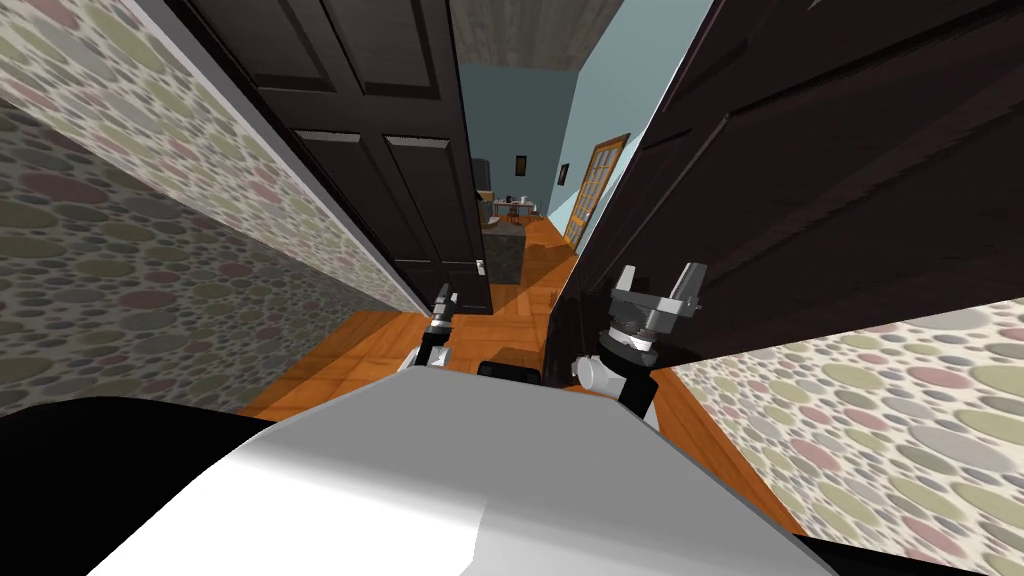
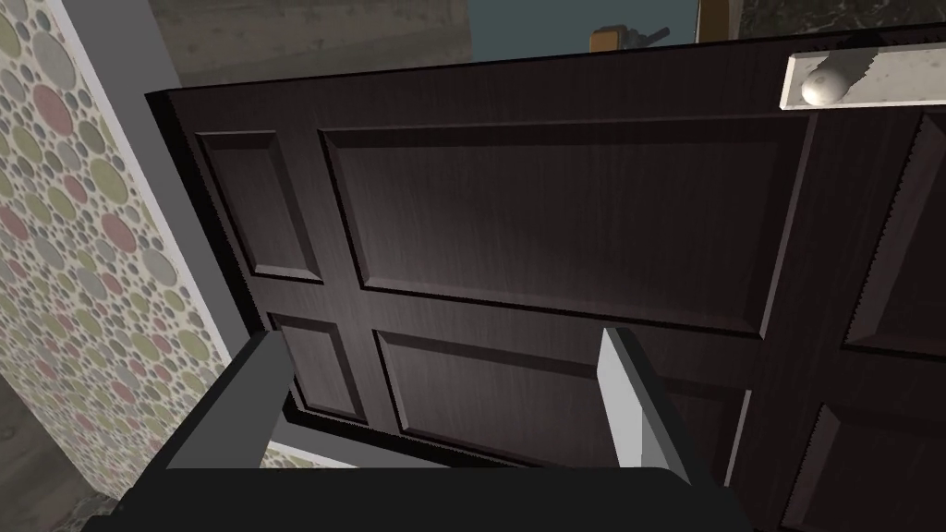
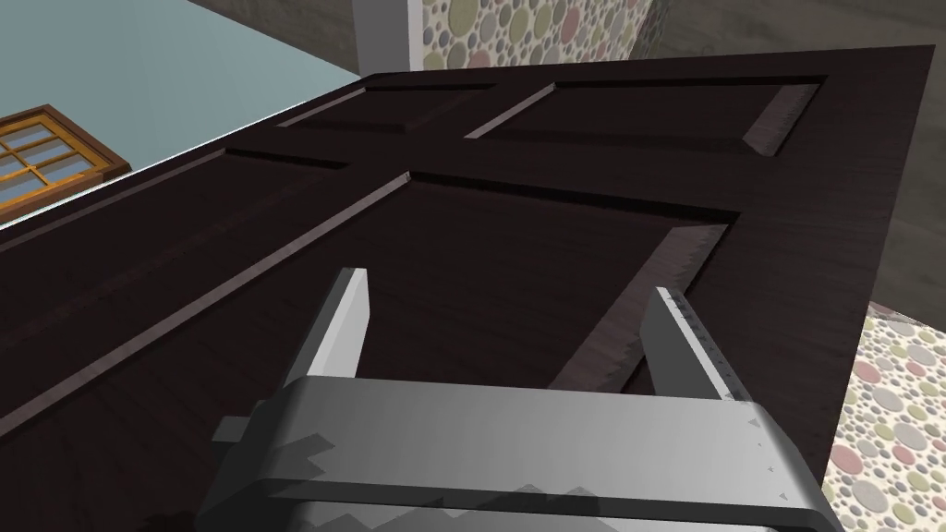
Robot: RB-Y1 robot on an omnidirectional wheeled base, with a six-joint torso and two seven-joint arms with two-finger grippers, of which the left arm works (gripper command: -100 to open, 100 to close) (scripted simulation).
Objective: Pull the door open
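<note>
head view: two dark panelled leaves stand swung apart, left door [image 1: 400,150] and right door [image 1: 820,180], with wood floor [image 1: 520,290] running on between them.
step in hand: looks like the reach before the pull, i judge. the gap is wide enough to see right through, and neither claw has hold of anything.
left gripper [image 1: 443,300]: fingers spread wide, empty, aimed at the left door's panels and apart from them.
door handle [image 2: 822,85]: pale knob on a pale plate near the left door's free edge, well off to one side of the left claw, not between its fingers.
right gripper [image 1: 660,287]: wide open too, empty, close up against the right door's face. touching or not, i can't tell.
next move: my call is the left claw shifts across to that handle, straddles it and closes before drawing back.
</note>
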